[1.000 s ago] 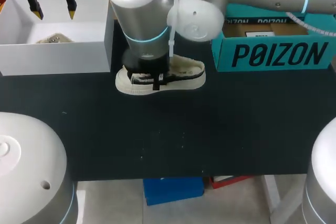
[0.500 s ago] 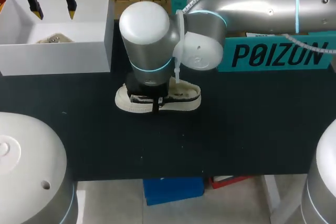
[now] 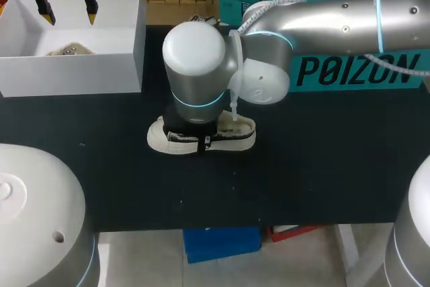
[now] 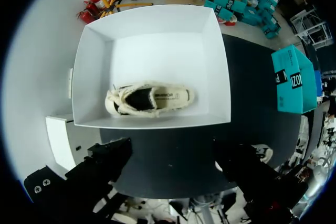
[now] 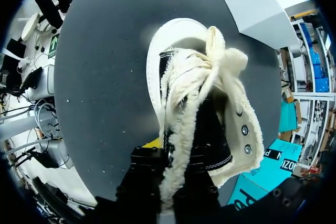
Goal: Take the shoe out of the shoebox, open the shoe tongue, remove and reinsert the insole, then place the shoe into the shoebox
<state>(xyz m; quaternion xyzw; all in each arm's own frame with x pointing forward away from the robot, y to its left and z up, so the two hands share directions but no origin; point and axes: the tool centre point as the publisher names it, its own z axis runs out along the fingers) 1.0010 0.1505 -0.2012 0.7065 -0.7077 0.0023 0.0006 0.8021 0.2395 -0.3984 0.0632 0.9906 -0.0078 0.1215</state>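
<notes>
A cream shoe (image 3: 161, 141) with black trim and fluffy laces lies on its sole on the black table (image 3: 302, 166), toe to the left. My right gripper (image 3: 199, 138) sits over its middle, mostly hidden by the wrist. In the right wrist view my right gripper (image 5: 170, 156) is shut on the shoe (image 5: 176, 40) at its fluffy laces and tongue (image 5: 197, 77). My left gripper (image 3: 67, 11) hangs open above the white shoebox (image 3: 67, 75). In the left wrist view my left gripper (image 4: 176, 166) is over the shoebox (image 4: 157, 30), where a second cream shoe (image 4: 149, 98) lies.
A teal box (image 3: 356, 68) stands at the back right of the table, behind my right arm. The white shoebox takes up the back left corner. Bare black table stretches along the front of the shoe.
My right arm has lowered the shoe to the table top, and the arm has come down with it. My left gripper has stayed open above the shoebox.
</notes>
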